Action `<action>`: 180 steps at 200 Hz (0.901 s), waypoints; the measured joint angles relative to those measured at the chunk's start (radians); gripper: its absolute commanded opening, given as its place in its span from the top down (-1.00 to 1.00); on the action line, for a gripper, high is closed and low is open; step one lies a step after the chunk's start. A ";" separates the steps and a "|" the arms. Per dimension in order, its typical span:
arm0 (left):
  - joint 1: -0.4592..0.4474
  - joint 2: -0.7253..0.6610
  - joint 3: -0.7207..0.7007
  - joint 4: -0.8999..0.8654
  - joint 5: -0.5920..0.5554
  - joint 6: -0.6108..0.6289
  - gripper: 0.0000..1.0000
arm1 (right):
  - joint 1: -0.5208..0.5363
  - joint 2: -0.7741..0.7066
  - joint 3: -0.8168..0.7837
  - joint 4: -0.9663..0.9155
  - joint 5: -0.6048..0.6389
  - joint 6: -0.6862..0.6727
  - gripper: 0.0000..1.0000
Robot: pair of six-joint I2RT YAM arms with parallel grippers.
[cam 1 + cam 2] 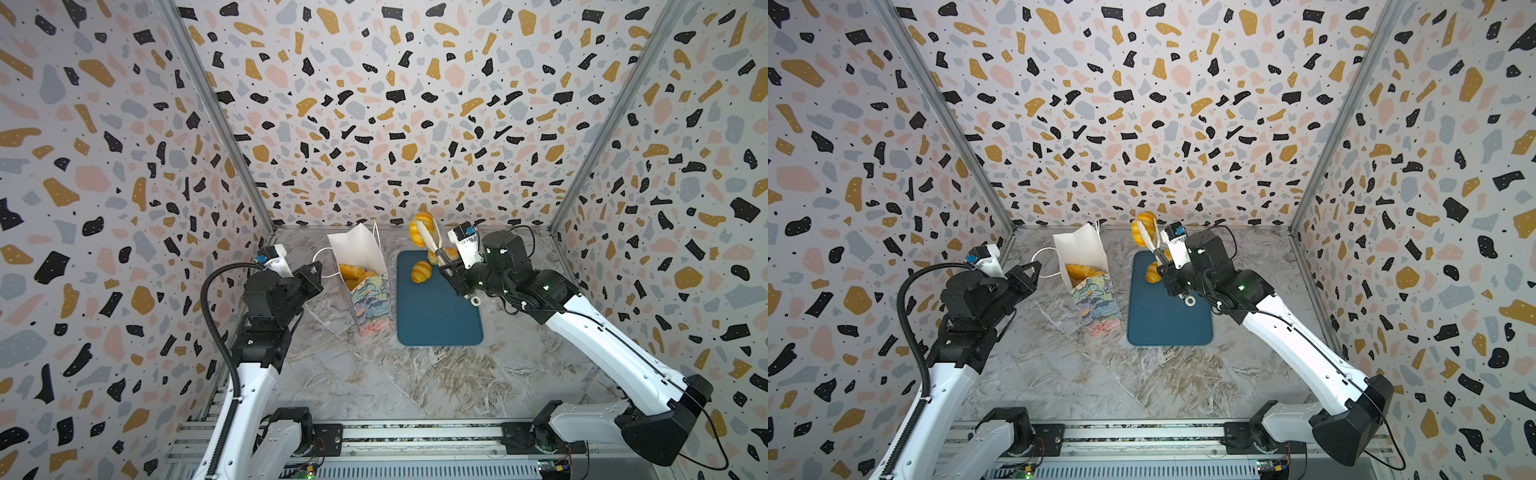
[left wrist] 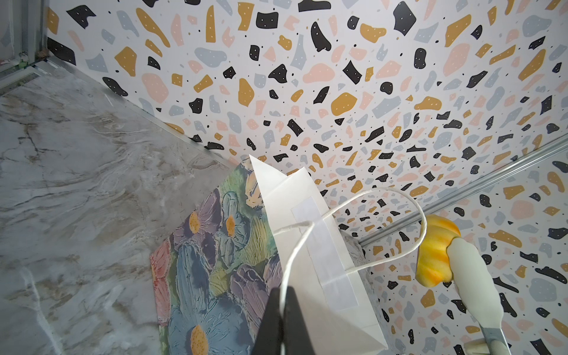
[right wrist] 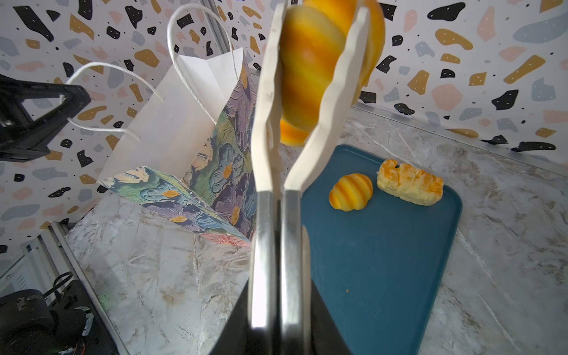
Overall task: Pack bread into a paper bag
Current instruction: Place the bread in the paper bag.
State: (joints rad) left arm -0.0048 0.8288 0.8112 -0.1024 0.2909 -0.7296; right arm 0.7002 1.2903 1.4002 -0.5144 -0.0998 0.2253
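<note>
A striped roll [image 1: 417, 233] was held aloft in tongs [image 1: 432, 245], which were clamped in the right gripper [image 1: 452, 272], beside the open paper bag [image 1: 371, 300]. The bag's cord handle [image 2: 307, 228] was pinched shut in the left gripper [image 2: 281, 307]. Several pieces [image 1: 353, 273] were seen inside the bag, and a small roll [image 3: 351, 192] and a crumb-topped piece [image 3: 410, 183] on the tray [image 1: 436, 320] at its far end.

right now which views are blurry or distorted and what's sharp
Right wrist view: tongs near the lens are blurred with glare on the metal; the small roll on the tray is sharp. Left wrist view: left gripper is a dark blur, bag print crisp. Both top views: wide-angle, wall posts splay outward.
</note>
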 measured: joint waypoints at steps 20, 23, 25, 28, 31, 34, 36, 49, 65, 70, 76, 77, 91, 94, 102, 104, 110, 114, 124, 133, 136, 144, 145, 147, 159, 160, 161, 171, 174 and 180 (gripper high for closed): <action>0.000 0.000 0.000 0.000 0.000 0.000 1.00 | 0.000 0.001 0.009 0.014 -0.017 0.000 0.74; 0.000 0.000 0.000 0.000 0.000 0.000 1.00 | 0.000 0.001 0.011 0.015 -0.019 0.000 0.74; 0.000 0.000 0.000 0.000 0.000 0.000 1.00 | 0.000 0.001 0.013 0.016 -0.021 0.000 0.74; 0.000 0.000 0.000 0.000 0.000 0.000 1.00 | 0.001 0.001 0.014 0.019 -0.023 0.000 0.74; 0.000 0.000 0.000 0.000 0.000 0.000 1.00 | 0.002 0.001 0.016 0.022 -0.026 0.000 0.74; 0.000 0.000 0.000 0.000 0.000 0.000 1.00 | 0.003 0.001 0.018 0.024 -0.027 0.000 0.74; 0.000 0.000 0.000 0.000 0.000 0.000 1.00 | 0.005 0.001 0.019 0.025 -0.028 0.000 0.74; 0.000 0.000 0.000 0.000 0.000 0.000 1.00 | 0.009 0.003 0.031 0.032 -0.032 0.000 0.74; 0.000 0.000 0.000 0.000 0.000 0.000 1.00 | 0.021 0.006 0.047 0.043 -0.036 0.000 0.74; 0.000 0.000 0.000 0.000 0.000 0.000 1.00 | 0.025 0.007 0.050 0.046 -0.036 0.000 0.74; 0.000 0.000 0.000 0.000 0.000 0.000 1.00 | 0.031 0.008 0.055 0.049 -0.037 0.000 0.74; 0.000 0.000 0.000 0.000 0.000 0.000 1.00 | 0.032 0.008 0.055 0.049 -0.037 0.000 0.74; 0.000 0.000 0.000 0.000 0.000 0.000 1.00 | 0.048 0.014 0.069 0.054 -0.038 0.000 0.74; 0.000 0.000 0.000 0.000 0.000 0.000 1.00 | 0.052 0.016 0.073 0.054 -0.038 -0.001 0.74; 0.000 0.000 0.000 0.000 0.000 0.000 1.00 | 0.061 0.021 0.082 0.055 -0.037 -0.003 0.74; 0.000 0.000 0.000 0.000 0.000 0.000 1.00 | 0.064 0.023 0.084 0.055 -0.038 -0.003 0.75; 0.000 0.000 0.000 0.000 0.000 0.000 1.00 | 0.072 0.027 0.092 0.055 -0.037 -0.004 0.75; 0.000 0.000 0.000 0.000 0.000 0.000 1.00 | 0.077 0.030 0.096 0.056 -0.037 -0.005 0.74; 0.000 0.000 0.000 0.000 0.000 0.000 1.00 | 0.089 0.039 0.108 0.058 -0.036 -0.006 0.75; 0.000 0.000 0.000 0.000 0.000 0.000 1.00 | 0.101 0.046 0.117 0.060 -0.035 -0.008 0.75; 0.000 0.000 0.000 0.000 0.000 0.000 1.00 | 0.104 0.048 0.121 0.060 -0.034 -0.008 0.75; 0.000 0.000 0.000 0.000 0.000 0.000 1.00 | 0.114 0.054 0.129 0.060 -0.034 -0.010 0.75; 0.000 0.000 0.000 0.000 0.000 0.000 1.00 | 0.115 0.055 0.130 0.060 -0.034 -0.010 0.75; 0.000 0.000 0.000 0.000 0.000 0.000 1.00 | 0.118 0.057 0.132 0.060 -0.034 -0.011 0.74; 0.000 0.000 0.000 0.000 0.000 0.000 1.00 | 0.138 0.066 0.147 0.060 -0.026 -0.018 0.74; 0.000 0.000 0.000 0.000 0.000 0.000 1.00 | 0.139 0.067 0.148 0.061 -0.024 -0.019 0.74; 0.000 0.000 0.000 0.000 0.000 0.000 1.00 | 0.140 0.068 0.148 0.061 -0.024 -0.020 0.74; 0.000 0.000 0.000 0.000 0.000 0.000 1.00 | 0.161 0.076 0.161 0.060 -0.015 -0.030 0.74; 0.000 0.000 0.000 0.000 0.000 -0.001 1.00 | 0.168 0.079 0.165 0.060 -0.010 -0.034 0.74; 0.000 0.000 0.000 0.001 0.000 -0.001 1.00 | 0.180 0.085 0.174 0.059 -0.003 -0.039 0.74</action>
State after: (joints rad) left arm -0.0048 0.8288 0.8108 -0.1017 0.2909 -0.7303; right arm 0.8806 1.3754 1.5742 -0.4557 -0.1032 0.1867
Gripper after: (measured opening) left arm 0.048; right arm 0.261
